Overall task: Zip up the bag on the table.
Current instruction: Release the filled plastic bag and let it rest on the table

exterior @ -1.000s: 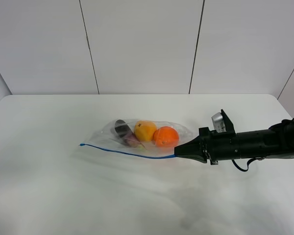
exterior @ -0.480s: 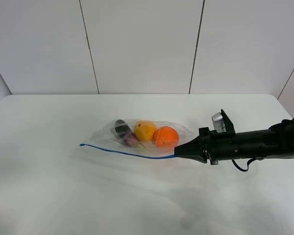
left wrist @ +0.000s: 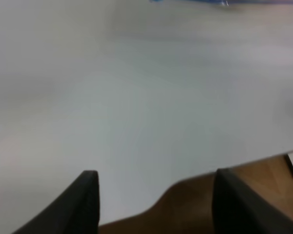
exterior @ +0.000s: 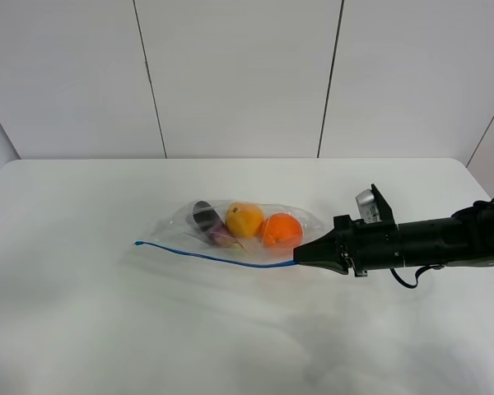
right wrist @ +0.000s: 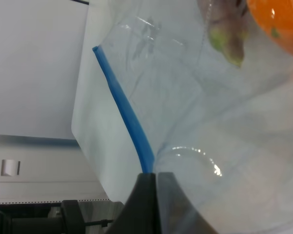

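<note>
The bag [exterior: 230,234] lies on the table [exterior: 107,329] at mid-centre, clear and crinkly. It holds an orange [exterior: 281,230], a yellow fruit [exterior: 244,219] and a dark eggplant [exterior: 204,216]. Its blue zip strip [exterior: 206,255] runs along the near edge. My right gripper [exterior: 301,257] is shut on the strip's right end. The right wrist view shows the fingers [right wrist: 147,195] pinched together on the blue strip [right wrist: 124,109], with the orange [right wrist: 278,19] beyond. My left gripper [left wrist: 156,195] is open and empty over bare table and does not show in the exterior view.
The left wrist view shows the table's edge [left wrist: 195,183] with brown floor [left wrist: 200,209] beyond it, and a sliver of blue strip [left wrist: 185,1] far off. White wall panels [exterior: 239,74] stand behind the table.
The strip's left end has crept very slightly to the right. The right arm looks unmoved.
</note>
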{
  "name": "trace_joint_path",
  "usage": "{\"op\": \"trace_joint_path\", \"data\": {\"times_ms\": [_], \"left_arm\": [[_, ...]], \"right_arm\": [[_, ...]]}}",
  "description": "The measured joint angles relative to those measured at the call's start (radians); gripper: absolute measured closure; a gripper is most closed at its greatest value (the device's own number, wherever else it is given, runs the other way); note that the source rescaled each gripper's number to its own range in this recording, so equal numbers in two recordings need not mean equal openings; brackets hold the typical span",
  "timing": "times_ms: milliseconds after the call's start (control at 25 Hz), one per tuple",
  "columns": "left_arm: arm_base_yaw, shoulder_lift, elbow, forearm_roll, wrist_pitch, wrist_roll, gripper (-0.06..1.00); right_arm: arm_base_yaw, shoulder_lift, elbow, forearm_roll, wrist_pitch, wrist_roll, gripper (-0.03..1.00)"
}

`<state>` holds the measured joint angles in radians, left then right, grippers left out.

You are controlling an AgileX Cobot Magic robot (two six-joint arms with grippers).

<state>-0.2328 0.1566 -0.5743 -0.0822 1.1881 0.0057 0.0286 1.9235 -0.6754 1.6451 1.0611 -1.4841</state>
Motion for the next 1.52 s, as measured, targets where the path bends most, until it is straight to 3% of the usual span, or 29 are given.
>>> {"op": "trace_joint_path", "data": {"times_ms": [320,1080,1320,1520], "left_arm": [[0.0,-0.004,0.007,-0.072,-0.018,0.109,-0.04],[0.0,-0.008,0.007,-0.075,-0.021,0.118,-0.04],[0.055,-0.008,0.007,-0.076,-0.021,0.118,-0.04],[0.058,-0.009,0.007,-0.076,-0.021,0.118,-0.04]], "right_arm": [[0.0,0.0,0.0,-0.007,-0.006,-0.004,0.97],[0.0,0.0,0.0,-0.008,-0.009,-0.014,0.97],[0.0,0.0,0.0,-0.008,-0.01,-0.014,0.97],[0.0,0.0,0.0,-0.008,-0.01,-0.014,0.97]]}}
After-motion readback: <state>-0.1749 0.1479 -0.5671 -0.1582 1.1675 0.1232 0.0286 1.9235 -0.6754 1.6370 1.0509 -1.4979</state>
